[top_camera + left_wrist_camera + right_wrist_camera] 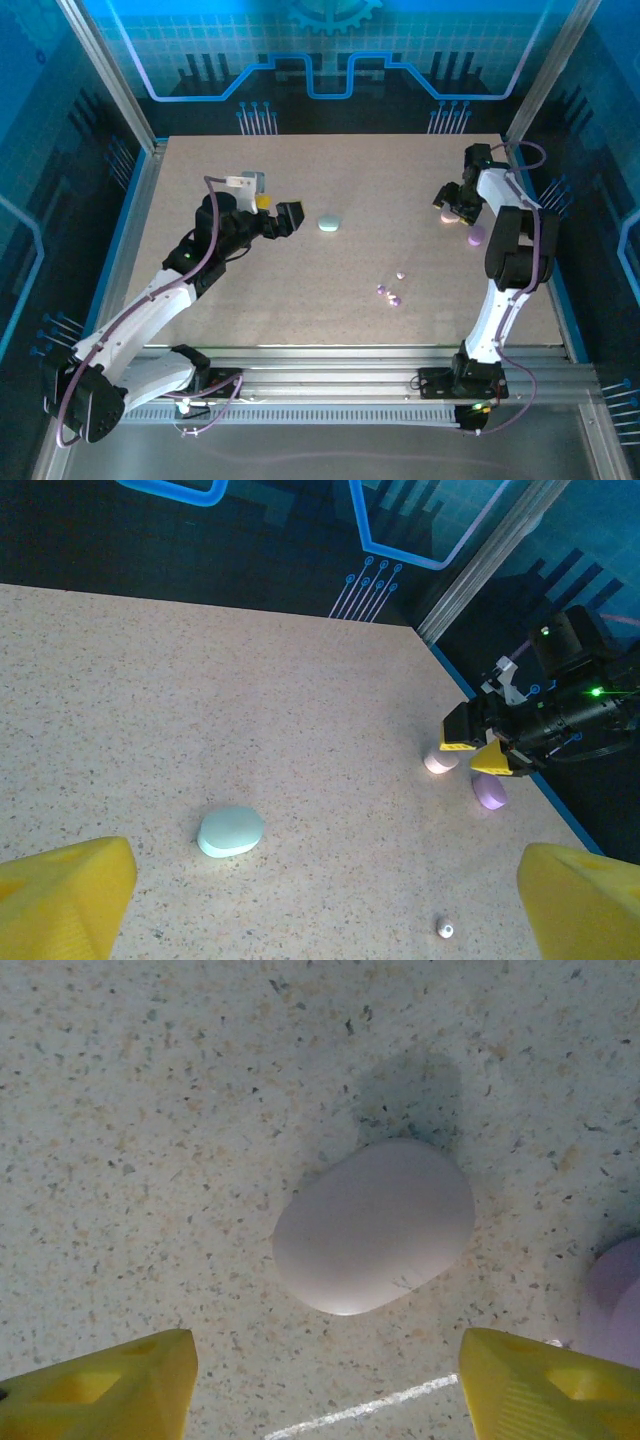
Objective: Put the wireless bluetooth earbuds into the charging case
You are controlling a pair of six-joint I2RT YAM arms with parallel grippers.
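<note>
Earbuds (pixel 394 299) lie loose on the tabletop (pixel 320 320), well apart from three cases that look closed. None is seated, so I judge the whole task undone. Left fingers (pixel 70 895) are spread wide and empty, facing the mint case (pixel 231 831). Right fingers (pixel 100 1390) are apart above the pinkish case (pixel 375 1225), beside a lilac case (pixel 615 1305).

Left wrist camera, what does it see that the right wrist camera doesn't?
Left wrist extras: the mint case, a tiny earbud and the right gripper seen from outside. Right wrist extras: the pink case from straight above, and a bright streak on the table. Both: the pink case, the lilac case and the speckled table.
</note>
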